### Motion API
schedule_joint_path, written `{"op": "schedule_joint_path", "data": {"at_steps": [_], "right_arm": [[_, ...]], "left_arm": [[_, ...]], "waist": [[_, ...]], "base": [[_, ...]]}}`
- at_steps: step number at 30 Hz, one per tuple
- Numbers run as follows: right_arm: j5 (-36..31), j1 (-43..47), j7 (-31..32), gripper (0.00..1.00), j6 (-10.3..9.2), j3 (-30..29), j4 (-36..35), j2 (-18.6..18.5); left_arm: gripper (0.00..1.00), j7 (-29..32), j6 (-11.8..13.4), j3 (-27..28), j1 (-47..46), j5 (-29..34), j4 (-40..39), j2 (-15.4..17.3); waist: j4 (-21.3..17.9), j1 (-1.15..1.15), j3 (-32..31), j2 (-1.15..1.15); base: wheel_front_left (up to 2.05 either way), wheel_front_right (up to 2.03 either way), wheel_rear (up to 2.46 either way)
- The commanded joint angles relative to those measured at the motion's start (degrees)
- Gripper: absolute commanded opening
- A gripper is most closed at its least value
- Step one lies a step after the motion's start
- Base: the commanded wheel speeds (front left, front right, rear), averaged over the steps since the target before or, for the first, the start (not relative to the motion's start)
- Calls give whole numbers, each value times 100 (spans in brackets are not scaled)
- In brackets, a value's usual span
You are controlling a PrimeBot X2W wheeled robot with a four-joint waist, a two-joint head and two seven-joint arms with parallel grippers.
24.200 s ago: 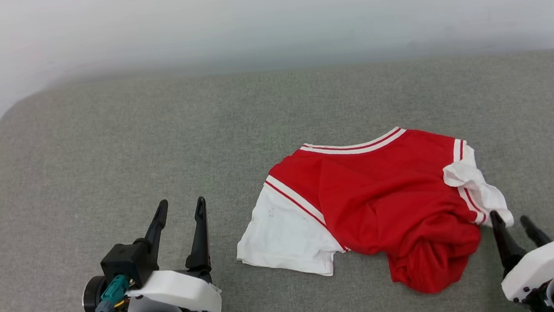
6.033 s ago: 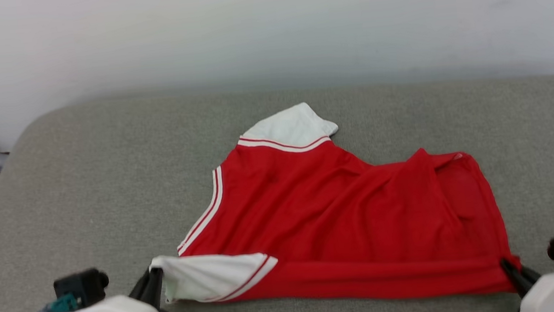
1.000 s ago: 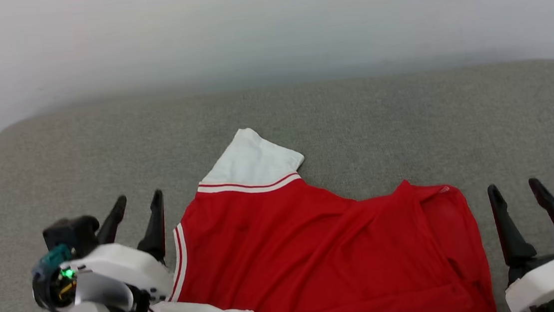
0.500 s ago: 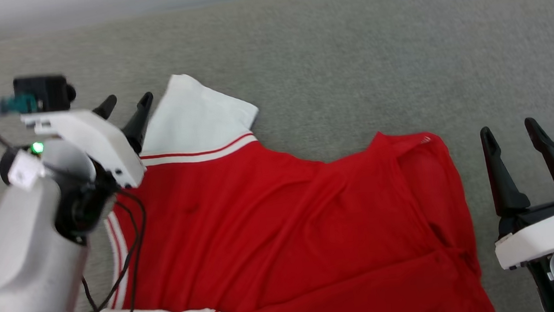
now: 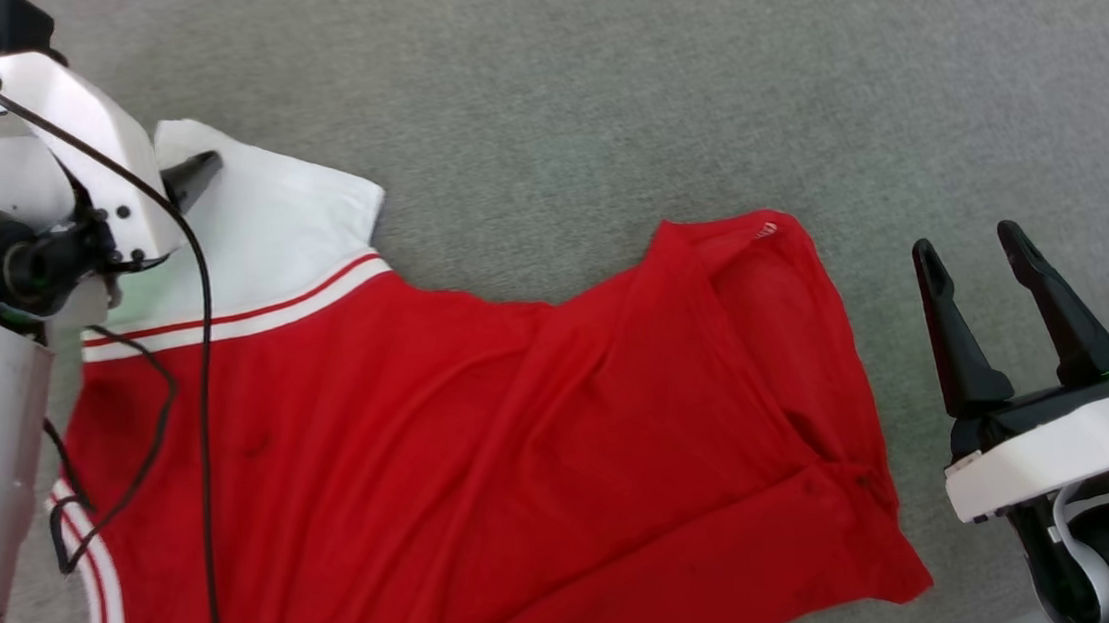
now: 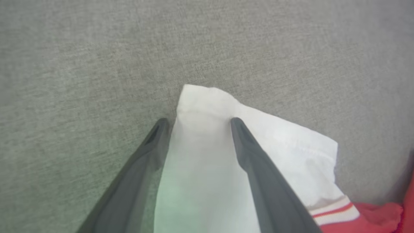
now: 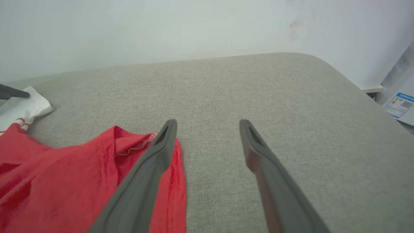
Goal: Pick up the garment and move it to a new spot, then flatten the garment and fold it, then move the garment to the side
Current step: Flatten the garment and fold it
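On grey upholstered cushion (image 5: 594,77), well clear of its far right corner: red jersey T-shirt (image 5: 485,438), spread, creased; white sleeve (image 5: 276,225) toward far edge. Left gripper (image 6: 199,121): fingers wide apart, straddling sleeve corner, nothing clamped. Right gripper (image 5: 965,240): spread wide, empty, just beside shirt's right edge.
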Motion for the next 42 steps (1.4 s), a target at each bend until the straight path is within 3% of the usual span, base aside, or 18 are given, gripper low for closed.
{"op": "schedule_joint_path", "data": {"at_steps": [1, 6, 7, 9, 13, 21, 32, 37, 42], "right_arm": [[60, -111, -62, 100, -4, 32, 41, 33], [150, -148, -122, 100, -4, 81, 200, 53], [161, -154, -117, 100, -4, 70, 231, 57], [246, -176, -79, 100, -3, 65, 276, 63], [452, -282, 29, 100, -4, 54, 409, 1], [1095, -884, 817, 100, -3, 200, 972, -496], [1880, -2167, 3505, 100, -3, 1179, 1493, -1790], [2198, -2793, 4678, 100, -3, 1982, 1938, -2135], [2442, -2980, 5425, 100, -3, 2672, 2571, -2319]], "left_arm": [[100, 100, 47, -59, -84, 99, 111, 83], [100, 939, 155, -368, 103, 94, 654, 105], [70, 1180, 192, -436, 181, 61, 756, 58], [0, 1423, 233, -529, 293, 26, 809, -34], [0, 1257, 230, -541, 337, 17, 725, -138], [0, 178, 81, -359, -142, 218, 314, -119], [0, -281, -110, -399, -175, 139, -329, -435], [0, -325, -147, -478, -165, 142, -584, -529], [0, -378, -173, -521, -106, 131, -690, -539]], "waist": [[-194, -1, 195, 0], [-297, -1, 296, 0], [-301, -1, 303, 0], [-300, -1, 315, 0], [-241, -1, 298, 0], [152, -1, -34, 0], [944, -1, -306, 0], [1180, -1, -218, 0], [1284, -1, -167, 0]], "base": [[0, 0, 0], [0, 0, 0], [0, 0, 0], [0, 0, 0], [0, 0, 0], [0, 0, 0], [0, 0, 0], [0, 0, 0], [0, 0, 0]]}}
